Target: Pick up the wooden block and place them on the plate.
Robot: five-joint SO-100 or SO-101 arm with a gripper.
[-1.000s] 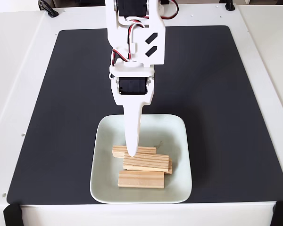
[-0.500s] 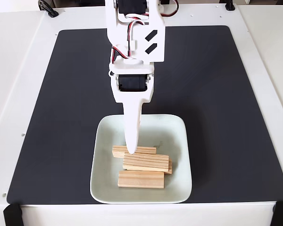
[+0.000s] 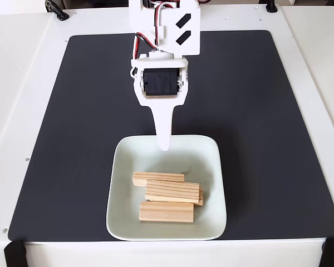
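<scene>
Wooden blocks (image 3: 166, 194) lie stacked on the plate (image 3: 122, 167), long axes running left to right across the fixed view. My gripper (image 3: 164, 146) hangs over the plate's far rim, holding nothing; whether its jaws are parted I cannot tell. Black mat (image 3: 256, 111) lies bare around the plate. No writing is legible.

- The wooden blocks (image 3: 167, 194) look like pale, unfinished pine — matt, with darker grain lines running lengthwise.
- The plate (image 3: 122, 183) has a smooth, faintly glossy, pale mint-white surface, like glazed ceramic or hard plastic; which of the two cannot be told.
- The mat (image 3: 250, 111) is a flat, matt black sheet, even in tone.
- The table (image 3: 16, 83) is smooth white with a dull sheen.
- The gripper (image 3: 165, 146) is smooth white plastic — its motor housing (image 3: 160, 82) is black plastic.
</scene>
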